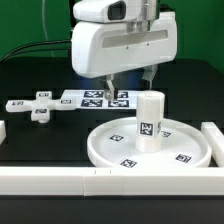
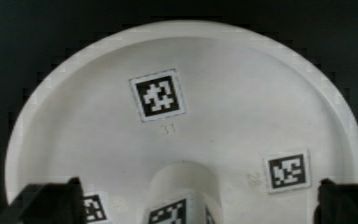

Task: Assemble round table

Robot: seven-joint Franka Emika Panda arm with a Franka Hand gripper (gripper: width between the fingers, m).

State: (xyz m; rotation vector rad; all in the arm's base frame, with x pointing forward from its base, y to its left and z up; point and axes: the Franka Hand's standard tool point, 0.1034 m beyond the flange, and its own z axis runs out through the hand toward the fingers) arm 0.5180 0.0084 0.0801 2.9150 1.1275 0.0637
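The large round rimmed disc (image 1: pixel 120 152) lies flat on the black table at the front right of the exterior view, with tags on its face. The short thick post (image 1: pixel 150 121) stands upright on the disc's middle. The small cross-shaped piece (image 1: pixel 38 107) lies on the table at the exterior view's left. My gripper (image 1: pixel 128 85) hangs open and empty just above and behind the post. In the wrist view the disc (image 2: pixel 194 70) fills the picture. The post's top (image 2: pixel 190 205) lies between my two dark fingertips (image 2: pixel 51 203), and the gripper (image 2: pixel 208 208) touches nothing.
The marker board (image 1: pixel 92 98) lies flat behind the disc, under my hand. White border rails run along the front (image 1: pixel 50 181) and the exterior view's right (image 1: pixel 214 140). A short rail end (image 1: pixel 3 131) sits at the left edge.
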